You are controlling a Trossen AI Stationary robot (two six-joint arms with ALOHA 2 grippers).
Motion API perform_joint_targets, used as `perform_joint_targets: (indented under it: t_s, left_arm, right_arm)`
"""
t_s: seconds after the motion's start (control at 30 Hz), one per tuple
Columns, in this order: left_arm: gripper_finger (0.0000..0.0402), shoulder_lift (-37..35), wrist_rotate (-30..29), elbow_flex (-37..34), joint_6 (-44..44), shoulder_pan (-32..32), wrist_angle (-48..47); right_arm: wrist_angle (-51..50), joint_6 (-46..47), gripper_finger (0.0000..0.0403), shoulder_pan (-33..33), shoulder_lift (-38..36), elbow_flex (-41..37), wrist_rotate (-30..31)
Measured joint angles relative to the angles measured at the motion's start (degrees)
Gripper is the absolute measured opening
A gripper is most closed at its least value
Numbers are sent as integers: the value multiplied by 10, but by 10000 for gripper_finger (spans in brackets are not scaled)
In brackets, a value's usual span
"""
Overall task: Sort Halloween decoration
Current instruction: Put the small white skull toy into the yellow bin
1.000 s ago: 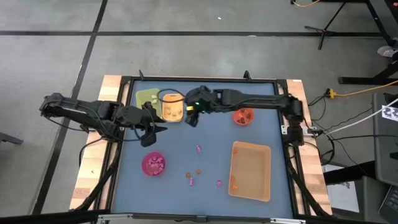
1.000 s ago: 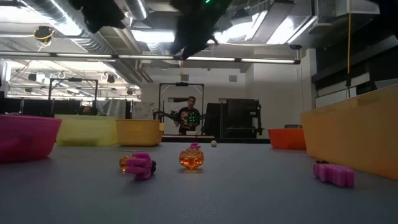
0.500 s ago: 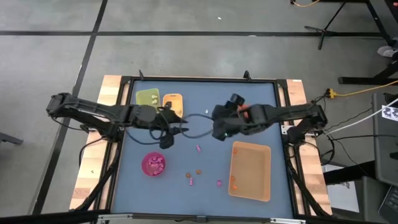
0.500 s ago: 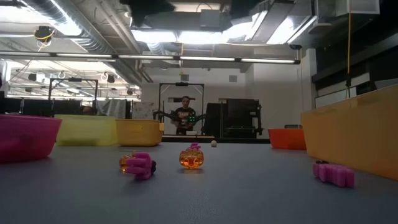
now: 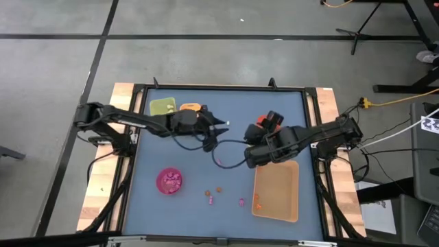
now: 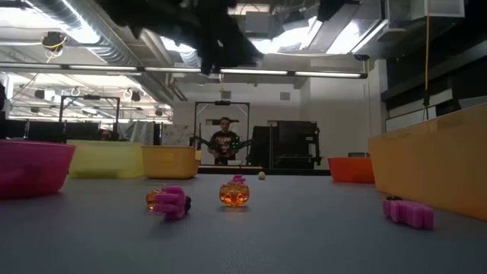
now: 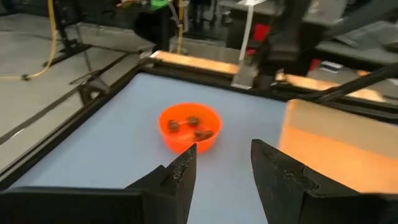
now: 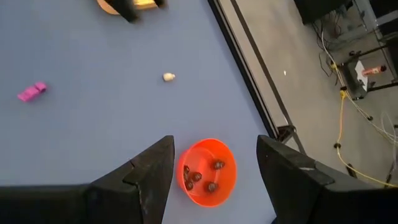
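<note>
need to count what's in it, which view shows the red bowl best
The right wrist view: it looks down into the red bowl, dark trinkets visible. Left wrist sees it obliquely; low shows only its side; from high, the arm mostly hides it.

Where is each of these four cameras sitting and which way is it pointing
High view: overhead, straight down on the table; both arms show.
Low view: at tabletop height, level across the pink trinket into the room; dark arm parts overhead.
Left wrist view: past open left gripper at the red bowl.
Right wrist view: past open right gripper, down on that same bowl.
Both wrist views share the bowl.
</note>
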Motion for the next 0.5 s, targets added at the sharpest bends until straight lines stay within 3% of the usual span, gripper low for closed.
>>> perform_joint_targets:
  t_s: [0.2,0.5]
  left_arm:
    - [137,65,0,0,-2,42,50]
    - [137,159,-1,19,-2,83,106]
  right_arm:
    - [2,5,225,15,-31,-51,27]
    - [36,85,225,-9,-150,-251,40]
